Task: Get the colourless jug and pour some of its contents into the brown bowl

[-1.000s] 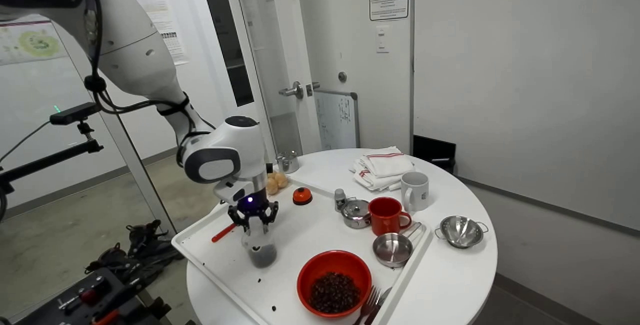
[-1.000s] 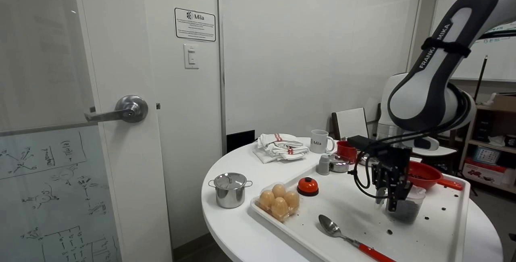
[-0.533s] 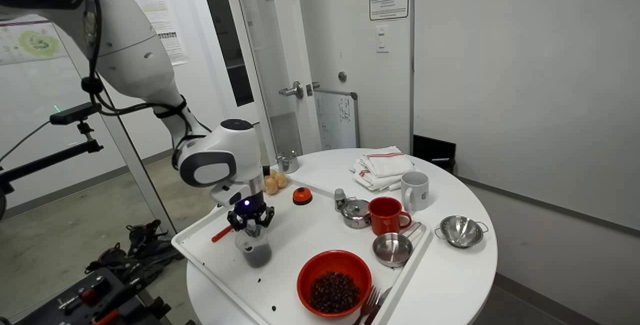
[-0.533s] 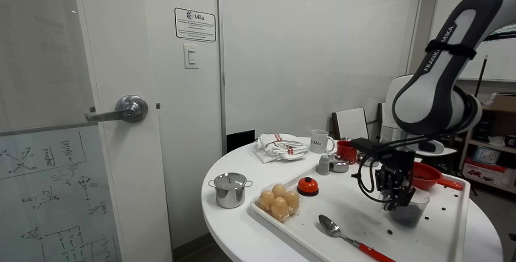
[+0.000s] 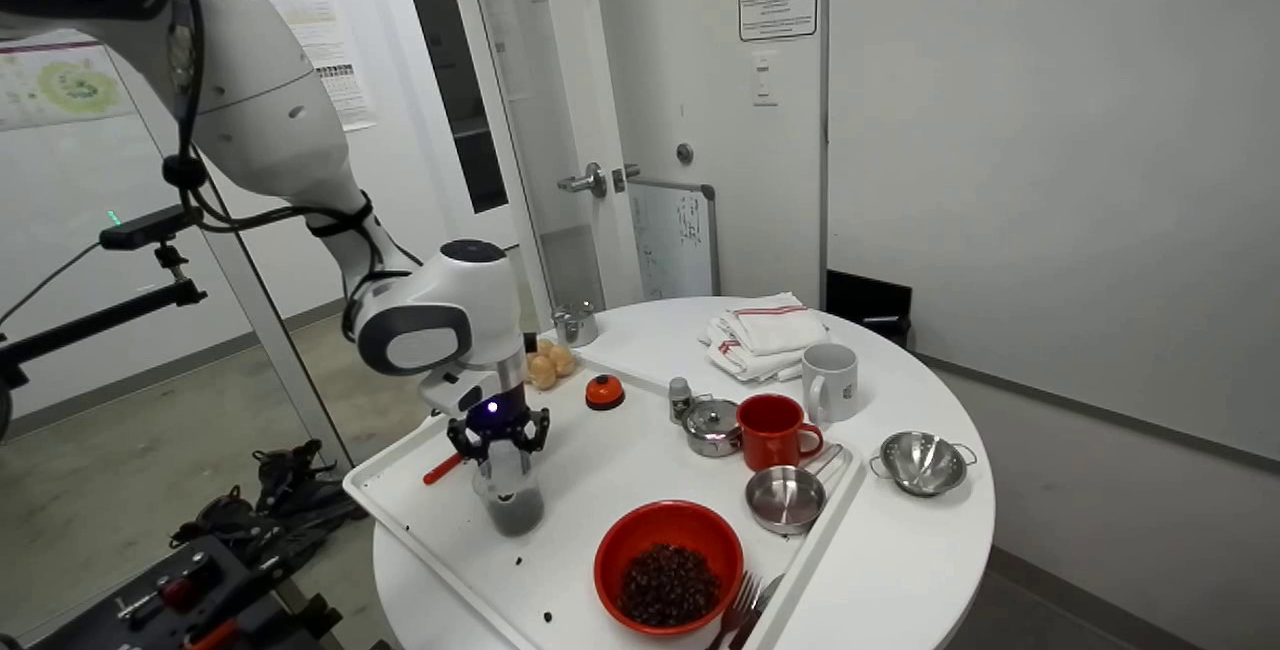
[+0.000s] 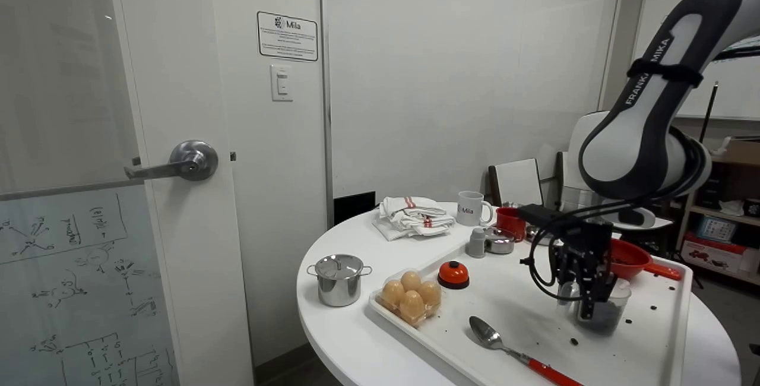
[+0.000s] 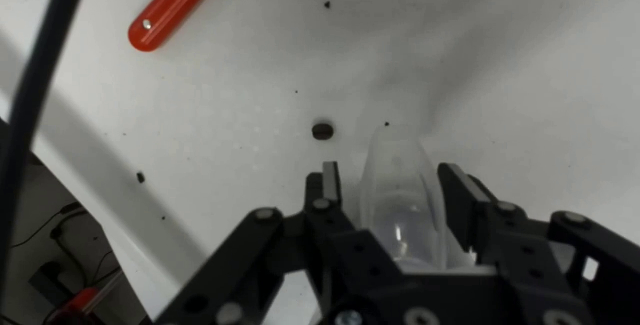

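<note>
Wrist view had your gripper (image 7: 387, 175) with its fingers well apart, one on either side of what was probably the handle (image 7: 404, 215) of the colourless jug (image 5: 515, 512); it had hold of nothing, and a gap showed beside at least one finger. Both exterior views set the jug on the white tray (image 5: 590, 455), right under the gripper. You were, by my reading, at the grasp, with lift and pour still to come. The next move called for drawing the fingers together on the handle, then a level lift before any tilt.

No brown bowl could be made out in any view, so you needed to find your target before carrying anything. The red bowl (image 5: 668, 522), with dark beans (image 5: 668, 585) in it, sat near the jug and was easily mistaken for it. Stray beans (image 5: 548, 617) lay nearby, hardly an obstacle. A fork (image 5: 737, 612) and a knife (image 5: 765, 605) lay just beside that bowl, the red-handled spoon (image 6: 537, 366) near your gripper. Farther off stood a red mug (image 5: 768, 435) and a steel saucepan (image 5: 786, 498). A black cable (image 7: 42, 65) ran down alongside the gripper and could have caught during the tilt.
</note>
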`<state>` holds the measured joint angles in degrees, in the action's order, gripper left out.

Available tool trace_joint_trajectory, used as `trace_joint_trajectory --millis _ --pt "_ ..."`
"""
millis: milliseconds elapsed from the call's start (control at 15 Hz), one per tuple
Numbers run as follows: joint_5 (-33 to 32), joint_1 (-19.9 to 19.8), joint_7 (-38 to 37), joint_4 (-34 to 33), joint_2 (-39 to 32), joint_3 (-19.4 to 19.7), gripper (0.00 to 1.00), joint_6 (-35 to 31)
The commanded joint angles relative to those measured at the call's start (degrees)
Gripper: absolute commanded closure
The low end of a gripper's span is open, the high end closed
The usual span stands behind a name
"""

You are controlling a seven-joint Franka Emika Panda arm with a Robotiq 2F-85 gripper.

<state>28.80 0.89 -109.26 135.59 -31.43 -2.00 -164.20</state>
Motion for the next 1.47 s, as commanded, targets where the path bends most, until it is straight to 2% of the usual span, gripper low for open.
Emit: trace_joint_trajectory --millis 0,133,467,533,600,733,1000,1267,1400 --pt "0.32 0.53 0.90 1.92 1.76 -0.09 0.14 -1.46" --pt "-0.23 1.83 -0.11 2.46 2.31 0.59 0.00 -1.86" --pt "-1.34 5.57 -1.99 4.13 3.88 2.18 0.02 -3.68" --pt "-1.44 6.29 -2.26 4.64 4.31 2.44 0.26 -4.08" --pt "-1.44 6.98 -2.58 5.18 4.64 2.70 0.26 -4.72" --pt "-1.47 8.31 -3.29 6.40 5.39 3.14 0.37 -6.23" --pt "-1.34 9.91 -4.25 8.77 6.45 3.30 0.68 -9.55" --pt "-1.40 9.63 -3.45 10.06 7.30 3.05 0.97 -10.58" --pt "-2.19 9.45 -2.71 10.12 7.76 3.42 0.93 -9.94"
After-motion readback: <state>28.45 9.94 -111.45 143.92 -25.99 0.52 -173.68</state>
